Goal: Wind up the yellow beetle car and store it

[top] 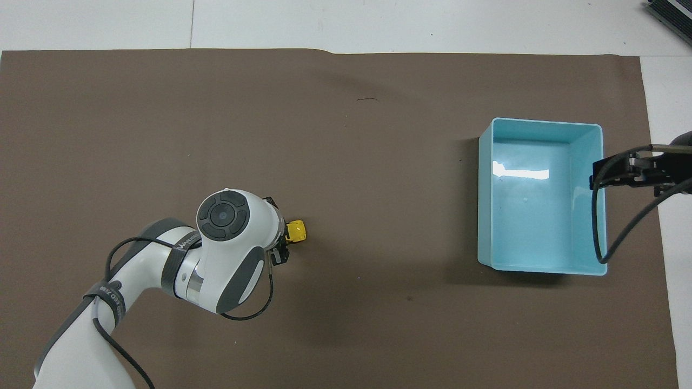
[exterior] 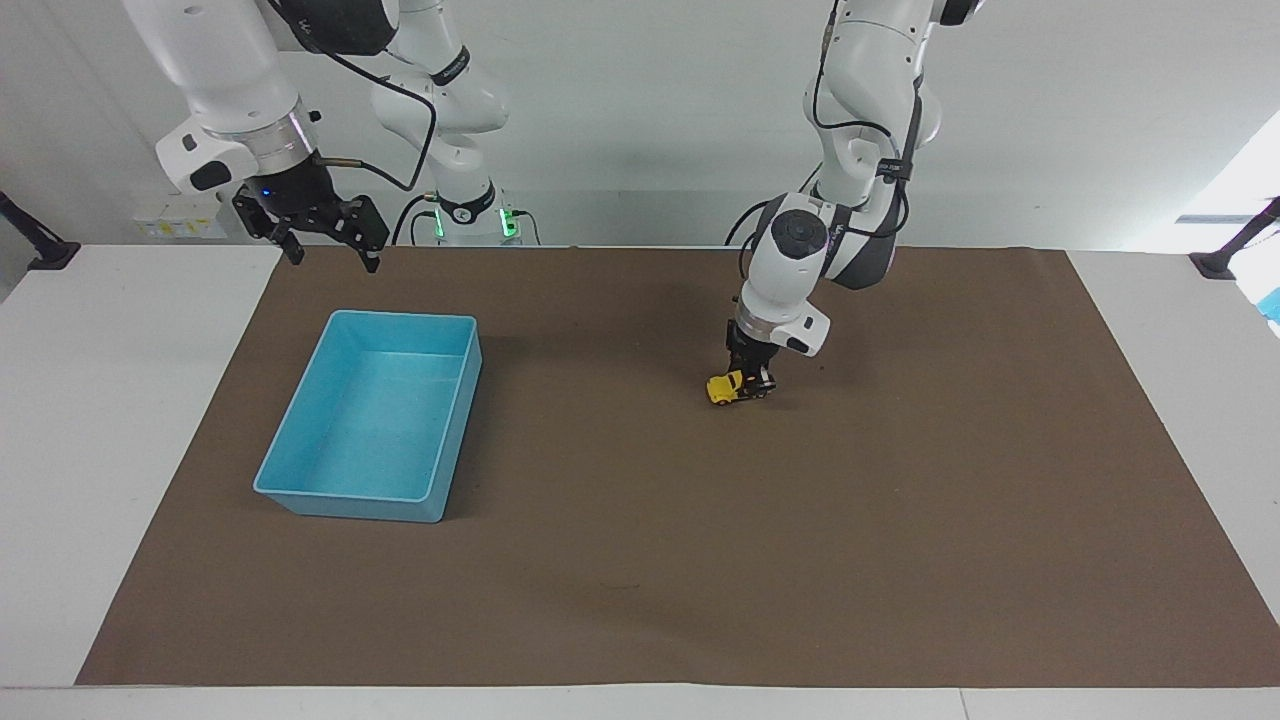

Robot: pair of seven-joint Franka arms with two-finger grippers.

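Note:
The yellow beetle car (exterior: 727, 389) (top: 296, 230) sits on the brown mat near the middle of the table, toward the left arm's end. My left gripper (exterior: 753, 384) is down on it, shut on its rear half, and the arm's wrist hides most of the grip in the overhead view. Only the car's front end shows past the fingers. My right gripper (exterior: 326, 243) hangs open in the air beside the blue tray's (exterior: 300, 494) edge nearest the robots, and the right arm waits there.
The blue tray (top: 485, 216) stands empty on the mat toward the right arm's end. The brown mat (exterior: 640, 560) covers most of the white table.

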